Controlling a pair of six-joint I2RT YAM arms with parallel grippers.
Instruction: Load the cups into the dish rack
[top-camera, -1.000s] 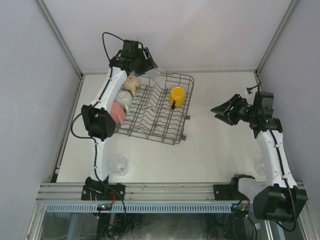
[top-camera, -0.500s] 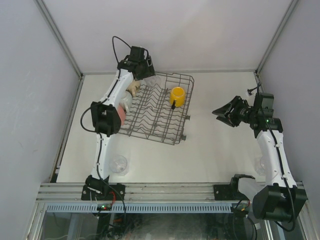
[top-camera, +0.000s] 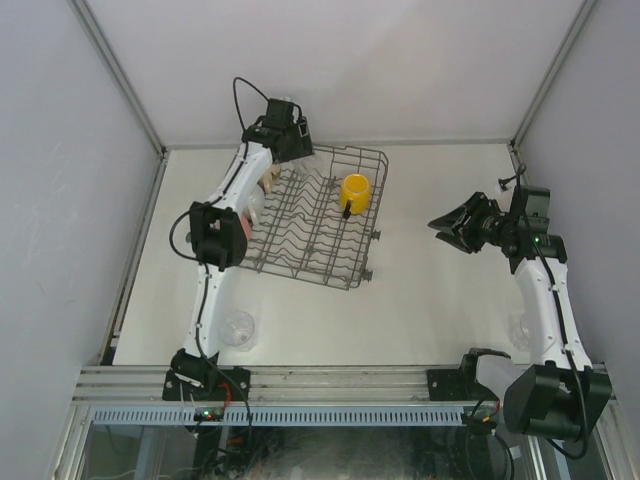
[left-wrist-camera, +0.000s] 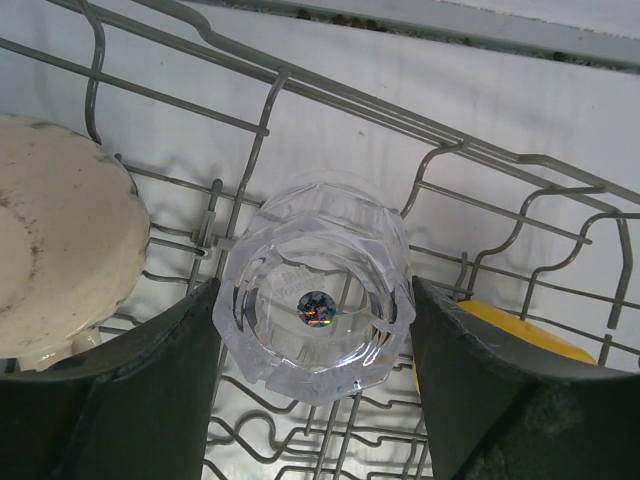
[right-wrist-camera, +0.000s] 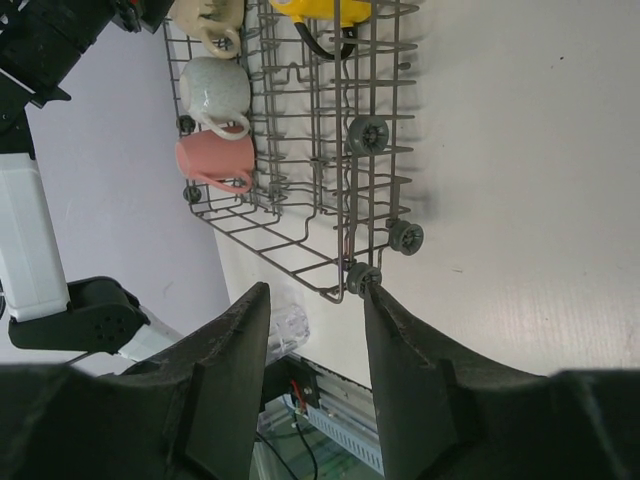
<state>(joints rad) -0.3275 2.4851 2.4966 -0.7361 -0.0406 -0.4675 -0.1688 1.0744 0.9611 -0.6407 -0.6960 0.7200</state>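
Observation:
The dark-grey wire dish rack (top-camera: 318, 228) sits at the table's back left. It holds a yellow mug (top-camera: 354, 190), a tan mug (top-camera: 267, 178), a white mug (top-camera: 254, 203) and a pink mug (top-camera: 241, 227). My left gripper (top-camera: 294, 150) is over the rack's far left corner, shut on a clear glass tumbler (left-wrist-camera: 313, 290) held base-up above the wires (left-wrist-camera: 330, 100), between the tan mug (left-wrist-camera: 60, 260) and the yellow mug (left-wrist-camera: 520, 338). My right gripper (top-camera: 447, 222) is open and empty, right of the rack, above the table.
A clear glass (top-camera: 238, 328) stands on the table front left, also in the right wrist view (right-wrist-camera: 287, 328). Another clear glass (top-camera: 520, 331) stands by the right arm's base. The rack's small wheels (right-wrist-camera: 368, 132) face the right gripper. Walls enclose the table on three sides.
The left arm has lowered the glass tumbler over the rack's far left corner. The right gripper has drifted slightly right, still open.

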